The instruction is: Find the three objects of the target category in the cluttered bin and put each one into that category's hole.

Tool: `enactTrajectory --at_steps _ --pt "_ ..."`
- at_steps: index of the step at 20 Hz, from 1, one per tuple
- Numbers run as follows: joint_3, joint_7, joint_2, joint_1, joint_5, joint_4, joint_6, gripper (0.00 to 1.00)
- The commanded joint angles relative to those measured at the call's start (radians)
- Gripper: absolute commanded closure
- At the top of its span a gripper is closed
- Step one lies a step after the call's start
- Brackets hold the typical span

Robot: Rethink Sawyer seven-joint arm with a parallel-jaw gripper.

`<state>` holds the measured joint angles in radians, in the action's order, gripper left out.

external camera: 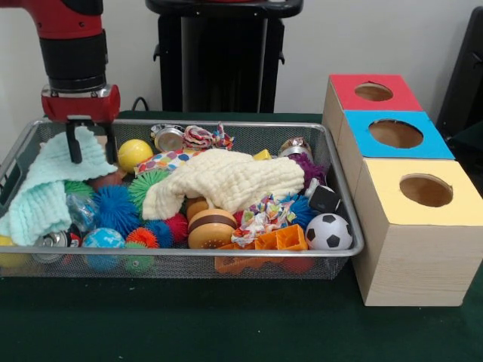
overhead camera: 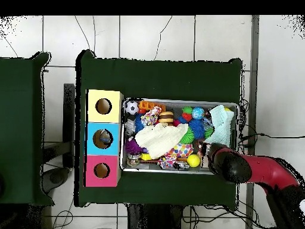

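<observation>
My gripper (external camera: 90, 147) hung open and empty over the bin (external camera: 343, 219), fingers straddling the mint cloth's (external camera: 45, 188) edge. Target category unclear; the nearest candidate, a yellow ball (external camera: 134, 154), lay at 3 o'clock from my fingers.

Cloth (external camera: 226, 181) on toys in bin (external camera: 343, 219), boxes (external camera: 407, 219) beside bin

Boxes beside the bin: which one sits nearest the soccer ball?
The yellow-topped box; the soccer ball lies beside it, while blue-topped and red-topped sit farther back.
</observation>
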<state>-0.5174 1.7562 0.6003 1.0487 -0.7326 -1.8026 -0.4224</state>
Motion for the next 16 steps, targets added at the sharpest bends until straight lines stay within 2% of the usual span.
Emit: enactTrajectory --at_steps 1,9,16 --pt "-0.029 -0.065 -0.021 0.024 0.028 0.013 -0.061 0.00" --pt "-0.045 -0.071 0.055 0.063 0.058 -0.072 -0.080 0.00" --pt "-0.043 -0.067 0.062 0.057 0.068 -0.077 -0.080 0.00"
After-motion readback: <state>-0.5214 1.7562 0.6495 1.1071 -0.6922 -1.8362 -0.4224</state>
